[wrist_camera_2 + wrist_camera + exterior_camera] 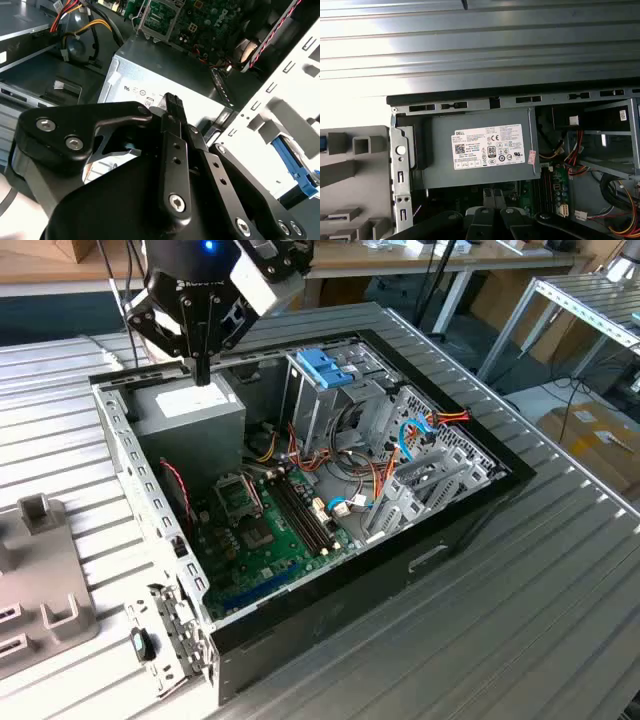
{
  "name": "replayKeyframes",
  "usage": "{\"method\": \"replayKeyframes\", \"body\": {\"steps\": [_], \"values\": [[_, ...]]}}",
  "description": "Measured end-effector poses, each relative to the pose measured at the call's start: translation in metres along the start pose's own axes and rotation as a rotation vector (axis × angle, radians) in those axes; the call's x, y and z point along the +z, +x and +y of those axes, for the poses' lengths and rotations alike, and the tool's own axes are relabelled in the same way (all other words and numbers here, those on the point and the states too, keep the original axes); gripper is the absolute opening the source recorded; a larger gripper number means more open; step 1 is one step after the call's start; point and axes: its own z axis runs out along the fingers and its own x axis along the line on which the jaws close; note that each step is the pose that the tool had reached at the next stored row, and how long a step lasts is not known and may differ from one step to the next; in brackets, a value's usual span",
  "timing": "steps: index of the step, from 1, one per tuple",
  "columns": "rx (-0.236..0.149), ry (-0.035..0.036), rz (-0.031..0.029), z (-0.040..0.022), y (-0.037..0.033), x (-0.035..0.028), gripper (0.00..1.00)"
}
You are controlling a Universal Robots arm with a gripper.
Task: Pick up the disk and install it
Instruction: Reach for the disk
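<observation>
My gripper (pixel 203 372) hangs over the back corner of an open computer case (pixel 455 525), towards the exterior view's left. Its black fingers point down at the grey power supply (pixel 190 412) and stand just above its labelled top. In the second wrist view the gripper (pixel 172 101) is shut, fingers pressed together with nothing between them. Past the case's pale perforated wall (pixel 280 85), a light-blue rail with an end tab (pixel 294 167) shows; it looks like the edge of the disk, and the rest of it is hidden.
Inside the case lie a green motherboard (pixel 258 532), loose coloured cables (pixel 350 475) and a tall metal cage topped by a blue bracket (pixel 325 365). A grey slotted fixture (pixel 40 580) sits on the ribbed metal table (pixel 540 620) at the exterior view's left.
</observation>
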Motion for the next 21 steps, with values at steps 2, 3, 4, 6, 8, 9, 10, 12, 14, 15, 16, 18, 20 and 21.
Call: {"method": "replayKeyframes", "body": {"steps": [2,3,4,6,8,9,10,12,14,15,16,18,20,21], "values": [[0.000,0.0000,0.0000,0.0000,0.0000,0.0000,0.11],[0.000,0.0000,0.0000,0.0000,0.0000,0.0000,0.11],[0.000,0.0000,0.0000,0.0000,0.0000,0.0000,0.11],[0.000,0.0000,0.0000,0.0000,0.0000,0.0000,0.11],[0.000,0.0000,0.0000,0.0000,0.0000,0.0000,0.11],[0.000,0.0000,0.0000,0.0000,0.0000,0.0000,0.11],[0.000,0.0000,0.0000,0.0000,0.0000,0.0000,0.11],[0.000,0.0001,0.0000,0.0000,0.0008,-0.0001,0.11],[0.000,0.0000,0.0000,-0.0001,0.0017,0.0000,0.11],[0.000,0.0000,0.0000,-0.0002,0.0029,-0.0001,0.11],[0.000,0.0000,0.0000,-0.0003,0.0038,-0.0001,0.11],[0.000,0.0000,0.0000,-0.0004,0.0048,-0.0001,0.11],[0.000,-0.0001,0.0000,-0.0005,0.0061,-0.0002,0.11],[0.000,0.0000,0.0000,-0.0005,0.0066,-0.0002,0.11]]}}
